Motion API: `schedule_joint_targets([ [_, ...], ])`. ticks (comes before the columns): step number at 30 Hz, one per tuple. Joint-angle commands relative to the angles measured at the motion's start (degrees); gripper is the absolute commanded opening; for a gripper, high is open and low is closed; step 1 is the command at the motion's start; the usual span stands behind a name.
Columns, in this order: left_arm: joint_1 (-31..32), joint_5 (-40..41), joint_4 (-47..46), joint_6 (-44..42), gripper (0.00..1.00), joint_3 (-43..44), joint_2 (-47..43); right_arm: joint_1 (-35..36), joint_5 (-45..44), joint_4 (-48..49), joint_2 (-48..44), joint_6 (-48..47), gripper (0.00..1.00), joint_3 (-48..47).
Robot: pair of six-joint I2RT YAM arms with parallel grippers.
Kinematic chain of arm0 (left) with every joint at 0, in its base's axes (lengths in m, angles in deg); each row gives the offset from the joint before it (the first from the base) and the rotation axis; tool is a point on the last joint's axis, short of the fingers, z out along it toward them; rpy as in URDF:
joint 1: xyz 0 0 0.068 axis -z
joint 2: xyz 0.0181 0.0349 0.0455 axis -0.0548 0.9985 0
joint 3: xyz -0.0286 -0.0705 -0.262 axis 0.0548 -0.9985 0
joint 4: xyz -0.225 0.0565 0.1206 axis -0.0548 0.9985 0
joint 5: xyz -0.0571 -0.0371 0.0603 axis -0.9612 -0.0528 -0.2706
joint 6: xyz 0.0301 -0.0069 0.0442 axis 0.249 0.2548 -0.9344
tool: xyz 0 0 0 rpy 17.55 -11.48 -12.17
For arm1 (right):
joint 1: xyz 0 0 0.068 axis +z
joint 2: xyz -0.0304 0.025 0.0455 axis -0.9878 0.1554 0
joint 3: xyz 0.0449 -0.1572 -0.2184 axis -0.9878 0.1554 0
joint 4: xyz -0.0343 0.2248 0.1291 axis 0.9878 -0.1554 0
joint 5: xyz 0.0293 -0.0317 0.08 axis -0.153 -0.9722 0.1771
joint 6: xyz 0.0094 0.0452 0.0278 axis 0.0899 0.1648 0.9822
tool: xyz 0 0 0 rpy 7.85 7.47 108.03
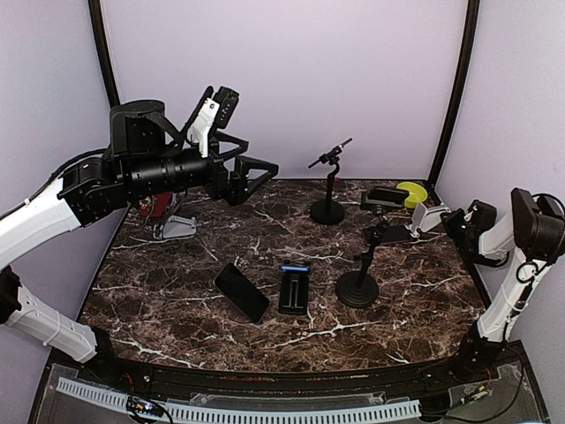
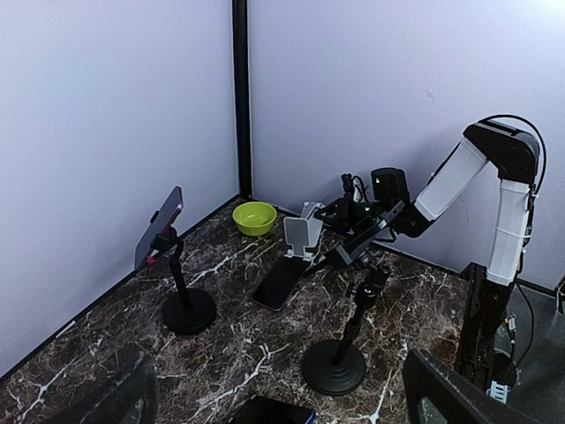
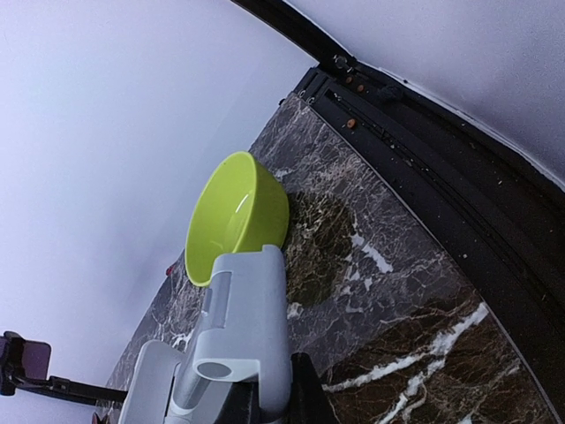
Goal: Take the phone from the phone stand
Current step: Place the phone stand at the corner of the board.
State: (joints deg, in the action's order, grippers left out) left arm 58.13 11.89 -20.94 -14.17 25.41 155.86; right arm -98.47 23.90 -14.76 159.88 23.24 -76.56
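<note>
Right end effector (image 1: pixel 450 219) — closed on the grey holder (image 1: pixel 425 216) — should open and grip the phone (image 1: pixel 385 196), perched atop the near black phone stand (image 1: pixel 357 287), by its edges — lifting gently lest the stand tip.

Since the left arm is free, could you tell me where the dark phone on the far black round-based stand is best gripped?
Grip the dark phone by its free upper end, above where the black round-based stand clamps it. It leans, showing only a thin edge from above, so the open left tool should probably descend from above, closing on its two broad faces.
</note>
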Motion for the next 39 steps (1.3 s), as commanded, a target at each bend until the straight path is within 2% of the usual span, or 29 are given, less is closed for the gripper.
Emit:
schedule_joint_targets([
  [1,0.0,0.3,-0.4,-0.3,0.99,-0.5,-1.6,0.6,1.5,4.0,-0.5,0.0,0.00,1.7],
  [9,0.0,0.4,-0.5,-0.3,0.99,-0.5,-1.6,3.6,-1.4,1.5,-1.7,-2.6,0.00,3.4],
  [15,0.0,0.3,-0.6,-0.2,0.99,-0.7,-1.6,6.7,-1.8,4.4,-0.7,0.5,0.00,3.8],
  [25,0.0,0.3,-0.4,-0.2,0.99,-0.8,-2.0,6.3,-2.2,6.5,1.8,4.8,0.00,2.6],
  [27,0.0,0.4,-0.4,-0.2,0.99,-0.8,-1.9,6.2,-2.1,7.1,2.9,6.3,0.06,2.3],
  [32,0.0,0.3,-0.4,-0.4,0.99,-0.6,-1.8,6.2,-2.1,7.0,4.6,8.6,0.12,1.8],
  [37,0.0,0.7,-0.3,-0.6,0.99,-0.7,-1.7,6.0,-2.9,3.2,3.5,7.7,0.19,1.9],
  [39,0.0,0.8,-0.4,-0.7,0.99,-0.8,-1.6,5.9,-3.2,1.1,2.4,6.8,0.25,2.0],
])
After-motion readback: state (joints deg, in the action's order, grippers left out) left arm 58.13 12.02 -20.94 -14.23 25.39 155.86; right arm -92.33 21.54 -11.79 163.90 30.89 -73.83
